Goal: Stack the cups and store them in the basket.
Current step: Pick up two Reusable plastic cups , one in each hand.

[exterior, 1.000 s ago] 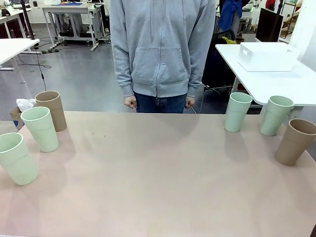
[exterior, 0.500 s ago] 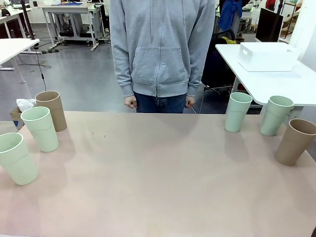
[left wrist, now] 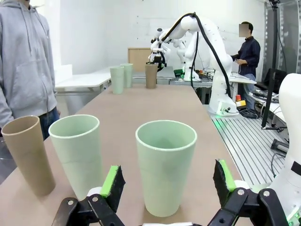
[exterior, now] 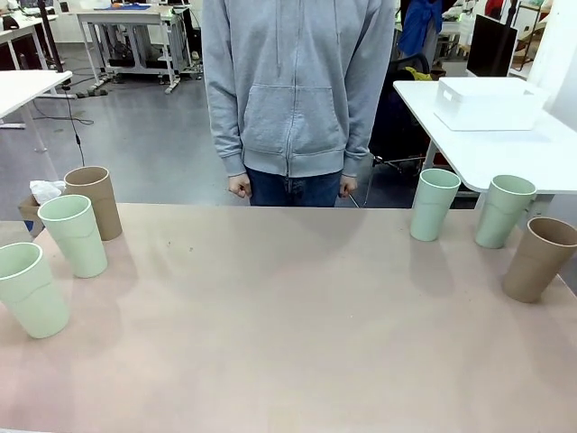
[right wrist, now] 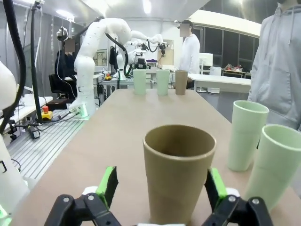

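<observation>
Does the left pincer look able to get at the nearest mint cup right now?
Probably yes: the left pincer is open and the mint cup stands upright straight ahead, nothing in between. The next cup stands apart from it.

I see four plain pale mint green cups (exterior: 32, 289) (exterior: 74, 234) (exterior: 434, 205) (exterior: 504, 210) and two tan-brown cups (exterior: 95, 201) (exterior: 539, 259) on a pinkish-beige table (exterior: 288, 343). The basket (exterior: 487, 102) is white, as is its side table (exterior: 505, 153). The person's hoodie (exterior: 297, 90) is grey. My left gripper (left wrist: 167, 186) and right gripper (right wrist: 162, 186) are black with green pads (left wrist: 113, 183).

The left gripper (left wrist: 168, 181) is pointing level, with its jaws spread wide. The right gripper (right wrist: 162, 186) is pointing level too, with its jaws standing wide apart.
</observation>
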`<state>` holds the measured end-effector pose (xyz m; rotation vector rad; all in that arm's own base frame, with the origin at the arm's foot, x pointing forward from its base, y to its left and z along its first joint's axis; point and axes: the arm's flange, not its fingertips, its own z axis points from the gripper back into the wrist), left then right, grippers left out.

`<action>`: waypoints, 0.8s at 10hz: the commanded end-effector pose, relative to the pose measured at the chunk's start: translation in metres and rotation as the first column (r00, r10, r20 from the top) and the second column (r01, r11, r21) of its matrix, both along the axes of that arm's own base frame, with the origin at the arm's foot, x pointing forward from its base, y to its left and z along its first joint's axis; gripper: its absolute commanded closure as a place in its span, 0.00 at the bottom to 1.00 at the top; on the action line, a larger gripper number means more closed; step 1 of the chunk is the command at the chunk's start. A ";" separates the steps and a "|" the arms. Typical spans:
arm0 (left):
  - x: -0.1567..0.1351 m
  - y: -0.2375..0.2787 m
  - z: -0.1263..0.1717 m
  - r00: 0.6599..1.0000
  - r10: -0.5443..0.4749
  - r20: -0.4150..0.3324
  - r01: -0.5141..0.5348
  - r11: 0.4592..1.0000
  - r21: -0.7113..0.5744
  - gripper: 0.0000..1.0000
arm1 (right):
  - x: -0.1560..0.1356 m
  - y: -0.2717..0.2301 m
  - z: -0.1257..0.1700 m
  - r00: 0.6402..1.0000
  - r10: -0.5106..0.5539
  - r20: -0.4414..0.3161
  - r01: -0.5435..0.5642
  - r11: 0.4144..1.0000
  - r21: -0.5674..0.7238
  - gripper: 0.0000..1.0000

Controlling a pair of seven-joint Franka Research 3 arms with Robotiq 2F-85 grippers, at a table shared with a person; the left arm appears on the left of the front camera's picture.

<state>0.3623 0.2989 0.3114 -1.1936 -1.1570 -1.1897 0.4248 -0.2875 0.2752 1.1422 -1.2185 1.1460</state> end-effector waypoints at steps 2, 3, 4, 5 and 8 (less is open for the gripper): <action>-0.023 -0.003 -0.035 0.993 0.002 0.114 0.004 0.999 -0.049 0.00 | -0.002 0.011 -0.025 0.991 -0.124 0.052 0.126 0.991 -0.038 0.00; -0.023 -0.006 -0.044 0.993 0.000 0.121 0.007 0.998 -0.059 0.00 | 0.002 0.012 -0.031 0.988 -0.149 0.050 0.151 0.988 -0.044 0.00; -0.023 -0.008 -0.050 0.993 -0.002 0.114 0.012 0.996 -0.084 0.00 | 0.007 0.013 -0.033 0.985 -0.170 0.031 0.171 0.985 -0.038 0.00; -0.027 -0.011 -0.046 0.999 -0.033 0.035 0.037 0.992 -0.124 0.00 | 0.003 0.001 -0.028 0.994 -0.105 0.006 0.105 0.994 -0.029 0.00; 0.013 -0.010 -0.001 0.997 0.000 0.077 0.005 0.998 -0.065 0.00 | 0.003 0.001 -0.028 0.994 -0.105 0.006 0.105 0.994 -0.029 0.00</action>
